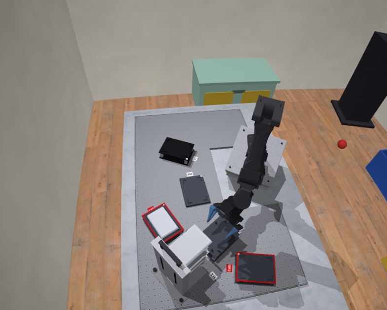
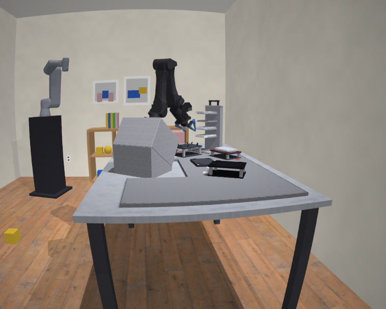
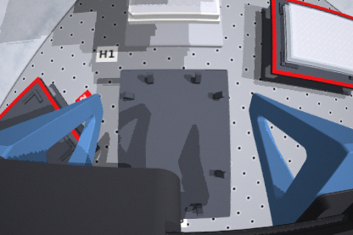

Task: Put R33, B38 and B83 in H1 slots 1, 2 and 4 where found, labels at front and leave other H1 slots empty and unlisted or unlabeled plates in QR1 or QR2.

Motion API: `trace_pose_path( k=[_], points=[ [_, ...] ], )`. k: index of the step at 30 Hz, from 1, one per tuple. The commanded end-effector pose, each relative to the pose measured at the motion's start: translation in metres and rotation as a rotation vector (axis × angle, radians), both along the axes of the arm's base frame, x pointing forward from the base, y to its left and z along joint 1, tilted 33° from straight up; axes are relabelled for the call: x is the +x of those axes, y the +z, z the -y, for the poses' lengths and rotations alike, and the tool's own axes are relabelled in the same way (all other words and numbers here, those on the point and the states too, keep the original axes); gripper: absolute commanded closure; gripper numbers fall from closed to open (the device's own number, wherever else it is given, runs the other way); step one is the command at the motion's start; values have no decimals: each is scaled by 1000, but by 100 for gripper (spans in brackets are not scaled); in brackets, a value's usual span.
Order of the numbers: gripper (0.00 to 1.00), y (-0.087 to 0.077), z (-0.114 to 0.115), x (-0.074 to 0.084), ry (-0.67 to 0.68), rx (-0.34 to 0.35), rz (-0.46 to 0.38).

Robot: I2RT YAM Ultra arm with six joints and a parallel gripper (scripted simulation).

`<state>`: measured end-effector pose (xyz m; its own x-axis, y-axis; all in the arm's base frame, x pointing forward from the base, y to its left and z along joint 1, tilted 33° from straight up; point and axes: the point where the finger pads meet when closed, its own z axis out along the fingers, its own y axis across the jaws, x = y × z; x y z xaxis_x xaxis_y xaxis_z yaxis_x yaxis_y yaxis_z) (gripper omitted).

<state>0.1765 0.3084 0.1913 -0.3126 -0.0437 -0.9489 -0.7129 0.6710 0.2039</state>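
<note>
The plate hotel H1 (image 1: 173, 277) (image 2: 217, 116) stands at the near end of the deck, with its label H1 (image 3: 107, 54) (image 1: 214, 275) beside it. A clear 96-well plate (image 1: 190, 246) shows in an upper slot, and a white plate (image 3: 172, 8) sticks out lower down. No ID labels can be read. My gripper (image 1: 221, 223) (image 2: 189, 125) (image 3: 176, 102) is open and empty. It hangs over an empty dark nest with pegs (image 3: 170, 119) (image 1: 217, 248) in front of the hotel. A white plate (image 1: 162, 222) (image 3: 319, 36) (image 2: 225, 149) lies in one red-framed quarantine nest (image 3: 274, 34).
The other red-framed quarantine nest (image 1: 255, 268) (image 3: 25, 105) is empty. A flat grey nest (image 1: 194, 190) lies mid-deck, and a raised black nest (image 1: 176, 150) (image 2: 226, 165) stands farther back, both empty. The arm's grey base block (image 2: 143, 149) stands at the deck's side.
</note>
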Motion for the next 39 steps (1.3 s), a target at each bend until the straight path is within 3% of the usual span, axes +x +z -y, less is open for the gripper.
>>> trace_pose_path(
  k=[1,33,34,39],
  points=[
    [0,15,-6,7,-2,27,13],
    [0,29,-26,32,-2,10,7],
    [0,37,-25,32,-2,27,14],
    [0,33,-30,37,-2,10,7]
  ],
)
